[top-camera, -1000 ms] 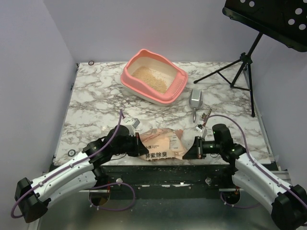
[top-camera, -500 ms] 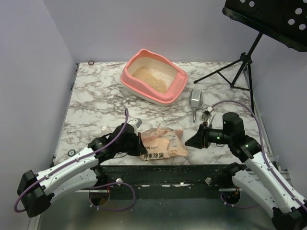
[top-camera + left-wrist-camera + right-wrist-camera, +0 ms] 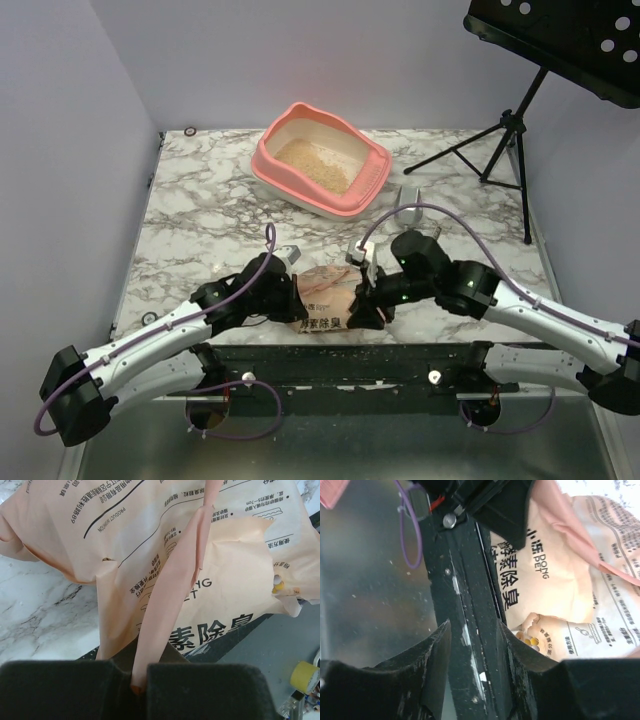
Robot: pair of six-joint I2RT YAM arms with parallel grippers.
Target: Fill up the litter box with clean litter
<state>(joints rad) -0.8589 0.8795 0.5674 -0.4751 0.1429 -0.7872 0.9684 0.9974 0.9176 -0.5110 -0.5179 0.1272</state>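
Note:
The salmon-pink litter box stands at the back middle of the marble table, with a patch of beige clean litter on its floor. A peach litter bag with black print lies at the table's front edge. My left gripper is shut on a raised fold of that bag, and the fold runs down between the pads. My right gripper hovers open at the bag's right end. In the right wrist view the black front rail lies between its fingers, with the bag beside them.
A grey scoop lies behind my right arm, partly hidden by its cable. A black music stand has its tripod on the back right of the table. A yellow tape roll sits below the table's front edge.
My right arm has risen over the bag's right end, and its jaws have opened. My left gripper keeps its hold on the bag, nearly still.

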